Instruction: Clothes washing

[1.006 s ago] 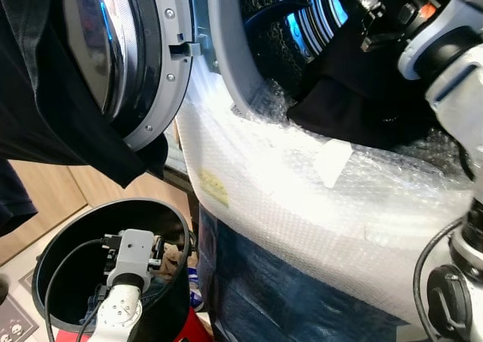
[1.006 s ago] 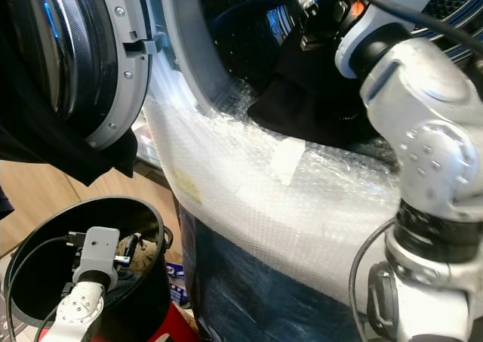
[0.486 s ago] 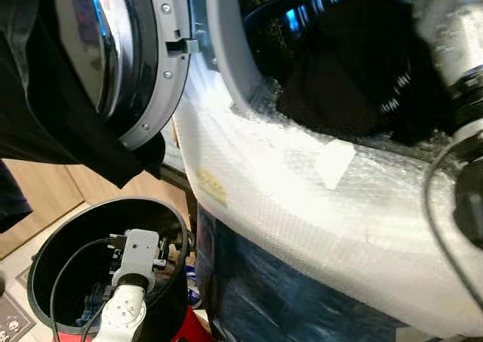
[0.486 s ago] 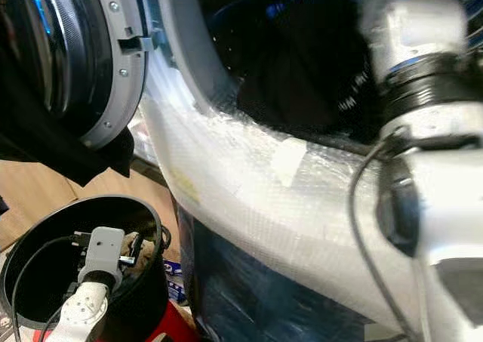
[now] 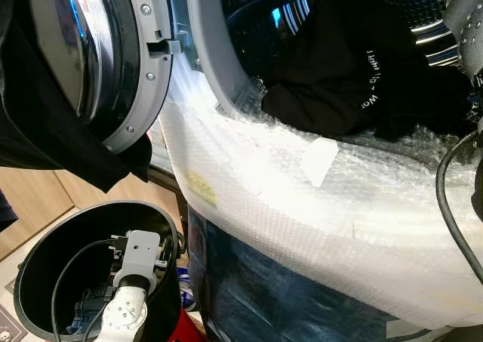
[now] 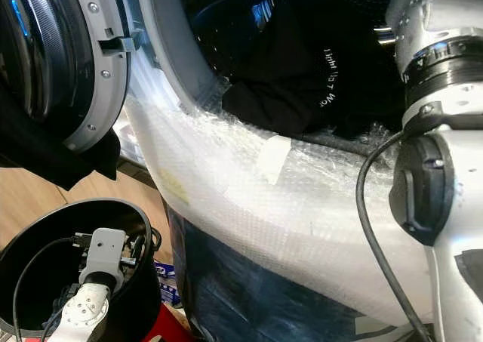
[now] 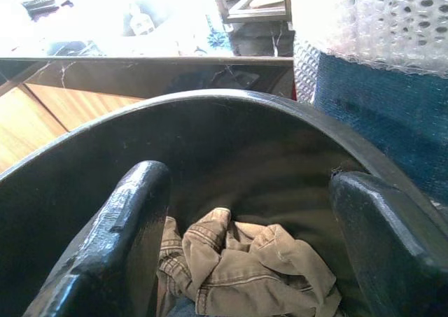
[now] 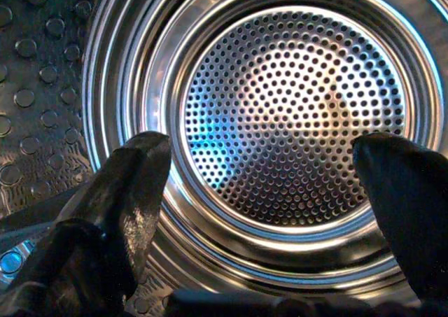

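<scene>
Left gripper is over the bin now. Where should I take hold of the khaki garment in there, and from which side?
Pinch the raised crumpled fold of the khaki garment, coming straight down from above: it lies bunched at the bottom of the black bin, whose walls block the sides. The left gripper is open above it.

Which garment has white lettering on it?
The black garment lying at the washer drum's mouth, on the bubble wrap. The black cloth draped over the open door and the khaki one in the black bin show none.
</scene>
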{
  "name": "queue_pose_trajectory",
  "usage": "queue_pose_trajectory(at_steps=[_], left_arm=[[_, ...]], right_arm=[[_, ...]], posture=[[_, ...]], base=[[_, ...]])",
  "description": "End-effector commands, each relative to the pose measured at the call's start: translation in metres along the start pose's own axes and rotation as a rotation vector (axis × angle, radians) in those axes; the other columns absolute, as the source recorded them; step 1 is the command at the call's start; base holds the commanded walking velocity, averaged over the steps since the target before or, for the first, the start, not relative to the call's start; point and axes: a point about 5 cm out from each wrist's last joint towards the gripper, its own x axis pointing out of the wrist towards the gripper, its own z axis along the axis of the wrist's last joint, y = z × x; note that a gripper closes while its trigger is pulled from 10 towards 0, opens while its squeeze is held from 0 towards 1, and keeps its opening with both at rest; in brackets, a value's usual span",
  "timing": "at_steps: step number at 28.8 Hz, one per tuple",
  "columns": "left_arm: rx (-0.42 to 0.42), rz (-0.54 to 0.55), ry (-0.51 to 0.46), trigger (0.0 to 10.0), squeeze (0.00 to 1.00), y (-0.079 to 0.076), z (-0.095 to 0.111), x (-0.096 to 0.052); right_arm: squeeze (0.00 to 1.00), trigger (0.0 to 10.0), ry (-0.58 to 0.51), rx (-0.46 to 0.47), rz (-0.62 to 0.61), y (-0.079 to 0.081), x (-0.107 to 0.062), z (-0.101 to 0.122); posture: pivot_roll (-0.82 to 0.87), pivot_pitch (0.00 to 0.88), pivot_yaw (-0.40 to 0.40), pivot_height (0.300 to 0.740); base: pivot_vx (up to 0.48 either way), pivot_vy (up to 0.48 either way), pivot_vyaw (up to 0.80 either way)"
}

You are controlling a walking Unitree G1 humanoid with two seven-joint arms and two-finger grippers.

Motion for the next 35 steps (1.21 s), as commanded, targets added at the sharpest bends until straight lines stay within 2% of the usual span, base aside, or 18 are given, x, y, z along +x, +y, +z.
queue_pose_trajectory(at_steps=[1, 5, 6, 7, 8, 9, 10, 13, 16, 18, 20, 22, 25, 26, 29, 32, 34, 35], left_arm=[[0.022, 0.002, -0.001, 10.0, 0.0, 0.001, 0.001, -0.001], [0.022, 0.002, -0.001, 10.0, 0.0, 0.001, 0.001, -0.001], [0.019, -0.006, -0.003, 10.0, 0.0, -0.001, 0.002, 0.0], [0.02, 0.002, -0.014, 10.0, 0.0, 0.0, 0.004, 0.0], [0.026, 0.021, -0.029, 10.0, 0.0, 0.003, 0.006, -0.001], [0.026, 0.021, -0.029, 10.0, 0.0, 0.003, 0.006, -0.001], [0.028, 0.026, -0.031, 10.0, 0.0, 0.005, 0.006, -0.001], [0.026, 0.027, -0.03, 10.0, 0.0, 0.005, 0.006, -0.001], [0.022, 0.027, -0.035, 10.0, 0.0, 0.003, 0.008, 0.001], [0.021, 0.028, -0.038, 10.0, 0.0, 0.003, 0.009, 0.001], [0.017, 0.029, -0.049, 10.0, 0.0, 0.003, 0.01, 0.0], [0.015, 0.028, -0.052, 10.0, 0.0, 0.003, 0.011, 0.0], [0.015, 0.026, -0.056, 10.0, 0.0, 0.003, 0.011, -0.001], [0.015, 0.026, -0.057, 10.0, 0.0, 0.004, 0.011, -0.001], [0.017, 0.026, -0.058, 10.0, 0.0, 0.003, 0.011, -0.001], [0.012, 0.025, -0.062, 10.0, 0.0, 0.002, 0.011, -0.002], [0.007, 0.022, -0.073, 10.0, 0.0, 0.001, 0.012, -0.002], [0.007, 0.022, -0.073, 10.0, 0.0, 0.001, 0.012, -0.002]], right_arm=[[0.0, 10.0, -0.033, 0.012, -0.001, 0.002, 0.0, 0.013], [0.0, 10.0, -0.035, 0.012, -0.001, 0.002, 0.0, 0.013], [0.0, 10.0, 0.0, -0.023, -0.075, -0.008, 0.0, -0.006], [0.0, 10.0, -0.028, 0.088, 0.067, -0.003, -0.005, -0.016], [0.0, 10.0, -0.08, 0.238, 0.29, 0.005, -0.026, -0.021], [0.0, 10.0, -0.08, 0.238, 0.29, 0.005, -0.026, -0.021], [0.0, 10.0, -0.098, 0.288, 0.368, 0.01, -0.035, -0.018], [0.0, 10.0, -0.107, 0.299, 0.372, 0.014, -0.042, -0.016], [0.0, 10.0, -0.08, 0.292, 0.383, 0.02, -0.045, -0.025], [0.0, 10.0, -0.064, 0.31, 0.404, 0.021, -0.053, -0.029], [0.0, 10.0, -0.144, 0.352, 0.49, 0.027, -0.067, -0.02], [0.0, 10.0, -0.17, 0.363, 0.521, 0.029, -0.071, -0.016], [0.0, 10.0, -0.228, 0.411, 0.618, 0.036, -0.087, -0.005], [0.0, 10.0, -0.237, 0.423, 0.691, 0.041, -0.098, -0.003], [0.0, 10.0, -0.254, 0.421, 0.75, 0.045, -0.108, -0.003], [0.0, 10.0, -0.305, 0.523, 0.907, 0.048, -0.144, -0.001], [0.0, 10.0, -0.297, 0.53, 1.032, 0.055, -0.167, -0.007], [0.0, 10.0, -0.297, 0.53, 1.032, 0.055, -0.167, -0.007]], posture=[[-0.06, 0.0, -0.019, 0.74], [-0.06, 0.0, -0.019, 0.74], [-0.08, 0.0, -0.008, 0.74], [-0.09, 0.017, -0.003, 0.74], [-0.09, 0.013, -0.001, 0.74], [-0.09, 0.013, -0.001, 0.74], [-0.1, 0.016, -0.003, 0.74], [-0.1, 0.012, -0.002, 0.74], [-0.09, 0.01, -0.002, 0.74], [-0.09, 0.006, -0.001, 0.74], [-0.09, 0.001, 0.003, 0.74], [-0.09, 0.001, 0.003, 0.74], [-0.09, 0.001, 0.003, 0.74], [-0.09, 0.0, 0.002, 0.74], [-0.09, 0.0, 0.002, 0.74], [-0.09, 0.0, -0.006, 0.74], [-0.09, 0.0, -0.009, 0.74], [-0.09, 0.0, -0.009, 0.74]], base=[[0.0, 0.0, 0.0], [0.0, 0.0, 0.0], [0.0, 0.0, 0.0], [0.0, 0.0, 0.0], [0.0, 0.0, 0.0], [0.0, 0.0, 0.0], [0.0, 0.0, 0.0], [0.0, 0.0, 0.0], [0.0, 0.0, 0.0], [0.0, 0.0, 0.0], [0.0, 0.0, 0.0], [0.0, 0.0, 0.0], [0.0, 0.0, 0.0], [0.0, 0.0, 0.0], [0.0, 0.0, 0.0], [0.0, 0.0, 0.0], [0.0, 0.0, 0.0], [0.0, 0.0, 0.0]])
